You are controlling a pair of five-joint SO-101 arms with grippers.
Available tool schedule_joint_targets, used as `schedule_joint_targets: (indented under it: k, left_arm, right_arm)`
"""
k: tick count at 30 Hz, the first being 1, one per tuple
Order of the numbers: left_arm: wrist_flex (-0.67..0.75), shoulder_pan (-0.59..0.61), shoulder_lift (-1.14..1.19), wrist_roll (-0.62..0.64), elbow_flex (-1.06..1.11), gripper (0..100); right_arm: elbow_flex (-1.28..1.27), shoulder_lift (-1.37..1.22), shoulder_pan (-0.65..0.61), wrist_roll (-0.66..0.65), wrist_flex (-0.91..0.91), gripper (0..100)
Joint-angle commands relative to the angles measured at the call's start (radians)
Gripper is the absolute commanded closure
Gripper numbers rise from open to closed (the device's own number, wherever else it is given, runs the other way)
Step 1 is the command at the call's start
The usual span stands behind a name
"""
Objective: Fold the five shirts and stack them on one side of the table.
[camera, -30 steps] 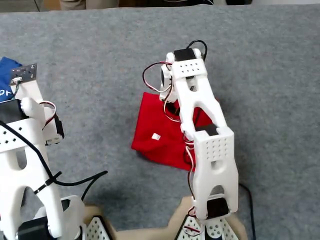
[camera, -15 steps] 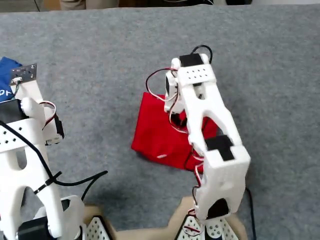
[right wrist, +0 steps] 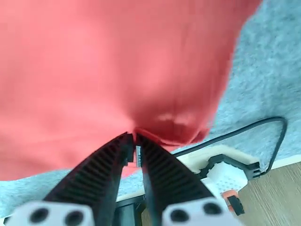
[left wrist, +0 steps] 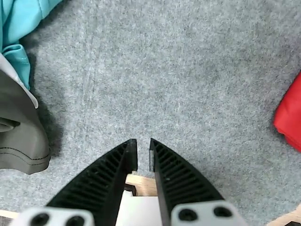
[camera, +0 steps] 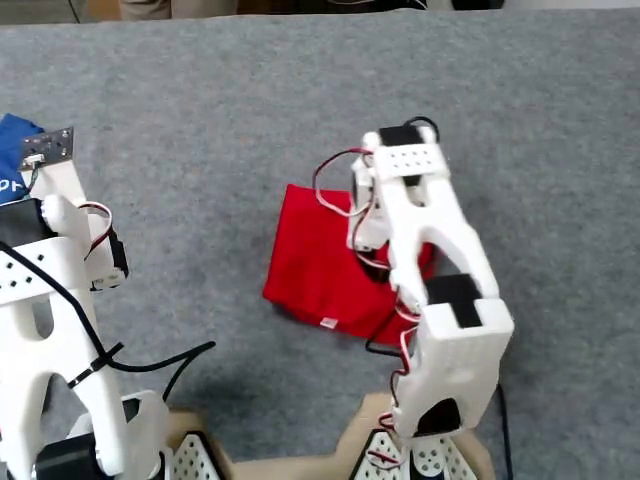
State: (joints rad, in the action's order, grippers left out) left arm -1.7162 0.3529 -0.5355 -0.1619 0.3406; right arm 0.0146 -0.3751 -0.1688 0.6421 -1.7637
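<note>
A red shirt [camera: 315,265] lies folded on the grey table [camera: 200,100] near the middle. My right arm [camera: 430,230] stands over its right part. In the right wrist view my right gripper [right wrist: 135,136] is shut on a bunched edge of the red shirt [right wrist: 117,66], with the cloth hanging across the view. My left arm [camera: 50,270] stays at the left. My left gripper [left wrist: 143,153] hangs shut above bare table, with nothing in it. An edge of the red shirt [left wrist: 289,117] lies off to its side.
A blue shirt [camera: 12,150] lies at the table's left edge. Near the left gripper lie a teal shirt [left wrist: 23,19] and a grey-green garment [left wrist: 19,132]. Both arm bases [camera: 420,455] stand on the near edge, with a black cable [right wrist: 244,129] beside them.
My right arm has swung to the right and toward the near edge with the red cloth in its grip. The shirt's white tag has slid toward its near edge. The left arm has kept still.
</note>
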Motion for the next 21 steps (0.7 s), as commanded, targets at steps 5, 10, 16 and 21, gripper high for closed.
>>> schedule_joint_targets:
  k: [5,10,16,21]
  left_arm:
    - [0.023,0.006,-0.028,-0.008,-0.008,94]
    - [0.038,0.009,-0.025,-0.008,-0.005,94]
    - [0.038,0.009,-0.025,-0.008,-0.003,94]
    - [0.038,0.008,-0.025,-0.008,-0.003,94]
  right_arm:
    - [-0.067,0.068,0.061,-0.069,-0.018,91.1]
    - [-0.114,0.073,0.039,-0.087,-0.018,85.0]
    - [-0.038,0.222,0.074,-0.121,-0.015,81.1]
    - [0.186,0.277,0.133,-0.247,-0.005,77.9]
